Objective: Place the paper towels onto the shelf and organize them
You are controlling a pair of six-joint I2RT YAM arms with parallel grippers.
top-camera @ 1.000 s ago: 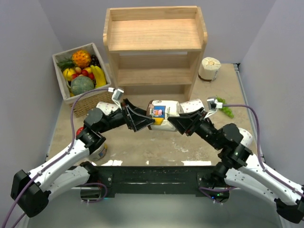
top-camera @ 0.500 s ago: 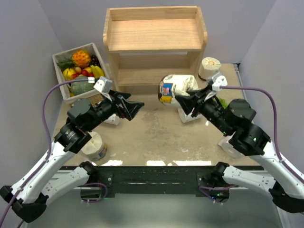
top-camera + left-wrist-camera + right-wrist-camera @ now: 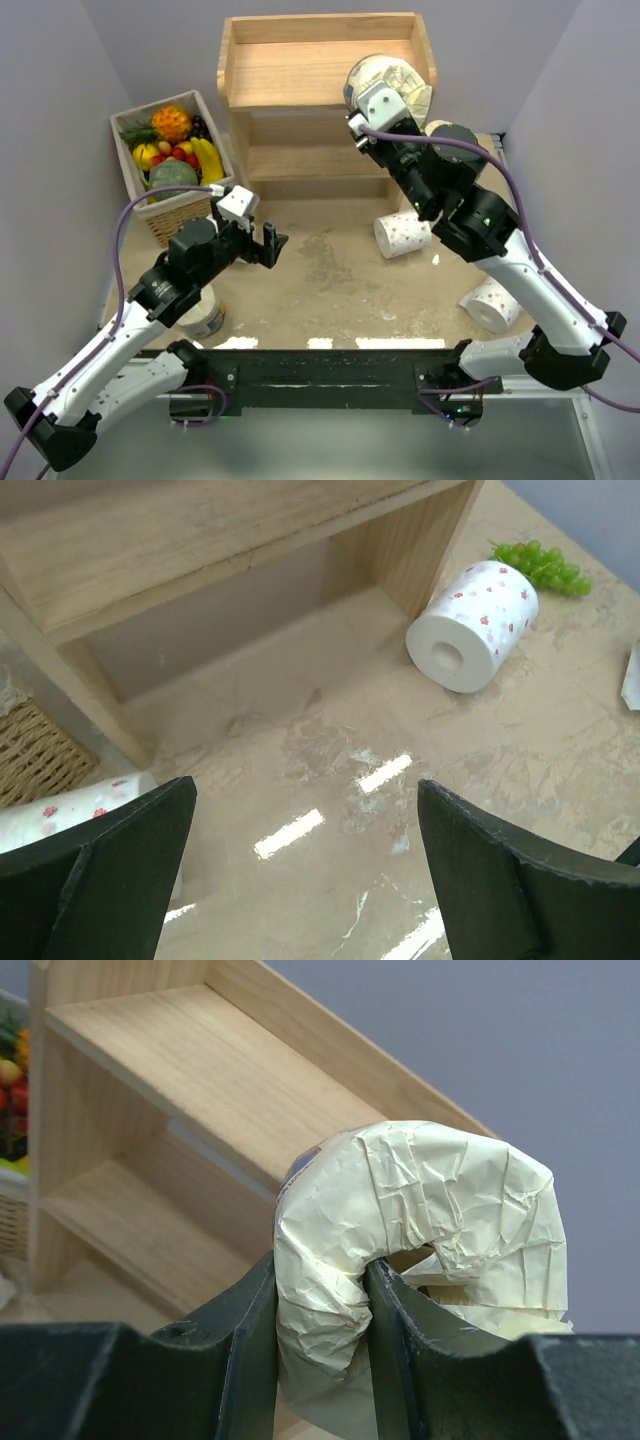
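Cream-wrapped roll [image 3: 420, 1200] pinched between the fingers of the right gripper [image 3: 318, 1320], held aloft near the right end of the shelf [image 3: 300, 75] top board. Left gripper [image 3: 305, 880] spread wide, empty, well above the table [image 3: 330, 290], a dotted roll [image 3: 472, 625] lying beyond.

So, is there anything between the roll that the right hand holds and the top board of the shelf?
Nothing visible. The right hand holds the cream-wrapped roll up by the right end of the top board, and that board shows nothing on it. Only its raised rim is close by.
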